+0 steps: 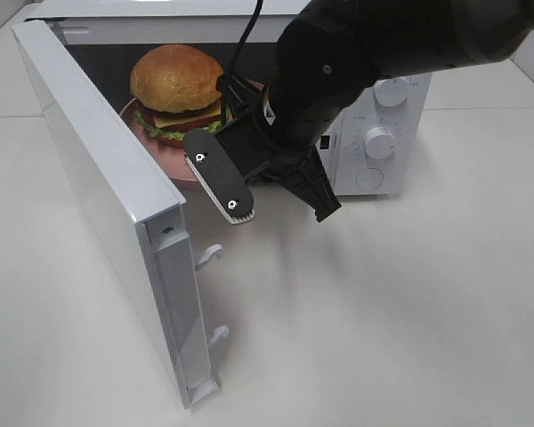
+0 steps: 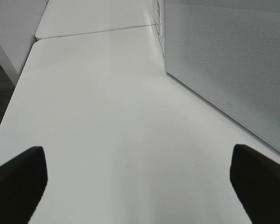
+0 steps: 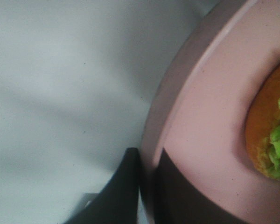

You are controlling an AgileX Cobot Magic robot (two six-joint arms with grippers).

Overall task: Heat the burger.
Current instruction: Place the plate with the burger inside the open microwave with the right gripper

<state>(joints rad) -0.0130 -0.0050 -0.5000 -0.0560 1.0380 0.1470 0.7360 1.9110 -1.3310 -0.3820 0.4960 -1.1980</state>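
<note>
Bright overhead light across the matte white tabletop [image 1: 409, 311], casting a faint soft shadow at six o'clock of the black robot arm [image 1: 383, 53]. Sharp from high up; heavily blurred close against the round pink plate [image 3: 210, 116].

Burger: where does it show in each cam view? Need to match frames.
Exterior high: burger upper left, on pink plate.
Left wrist: not in it.
Right wrist: burger partly in frame, on that plate, beyond the right claw.
Shared landmark: pink plate, in both burger views.
</note>
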